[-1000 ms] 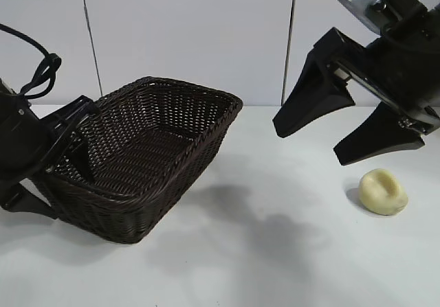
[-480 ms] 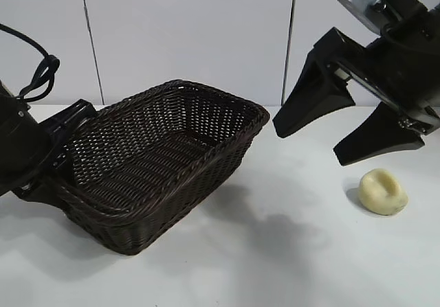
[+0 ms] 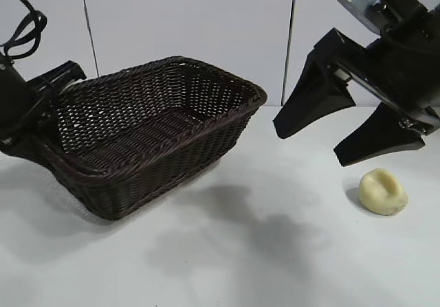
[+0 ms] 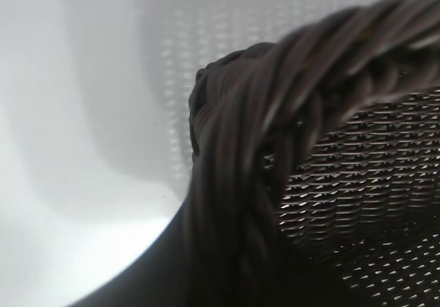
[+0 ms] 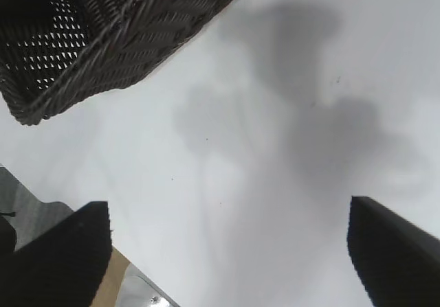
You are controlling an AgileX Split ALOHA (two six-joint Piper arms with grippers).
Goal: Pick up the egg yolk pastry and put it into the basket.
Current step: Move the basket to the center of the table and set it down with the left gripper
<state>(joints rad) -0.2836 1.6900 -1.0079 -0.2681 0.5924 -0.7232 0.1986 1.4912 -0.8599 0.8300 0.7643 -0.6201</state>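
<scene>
Basket (image 3: 158,132): lifted, tilted, rim apparently clamped by left end effector (image 3: 42,111). Egg yolk pastry (image 3: 383,191): on table (image 3: 275,252), off to the side of right end effector (image 3: 347,132), jaws apart. Advice: descend centred, close gently.

I see a corner of the dark woven basket (image 5: 103,39) above the white table (image 5: 227,204). My right gripper (image 5: 227,252) has its two black fingers (image 5: 65,252) spread wide apart over the table, with gray shadows between them.
</scene>
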